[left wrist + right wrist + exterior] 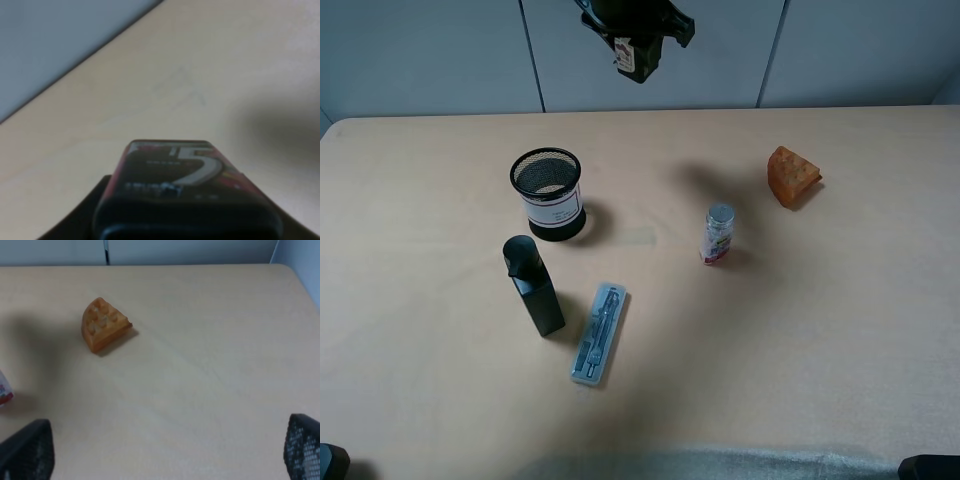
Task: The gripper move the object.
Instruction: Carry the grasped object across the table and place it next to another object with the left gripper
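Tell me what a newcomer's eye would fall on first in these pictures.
First, the gripper raised above the far side of the table, shut on the object, a small black container with a label. Next, the orange wedge lying at the table's right rear. Then the black mesh cup on the left, with a tall black bottle standing in front of it.

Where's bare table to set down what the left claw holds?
The small black box fits best on the tan table, near right, in front of the clear silver-capped bottle and orange wedge block. Crowded left: black mesh cup, tall black bottle, clear plastic case.
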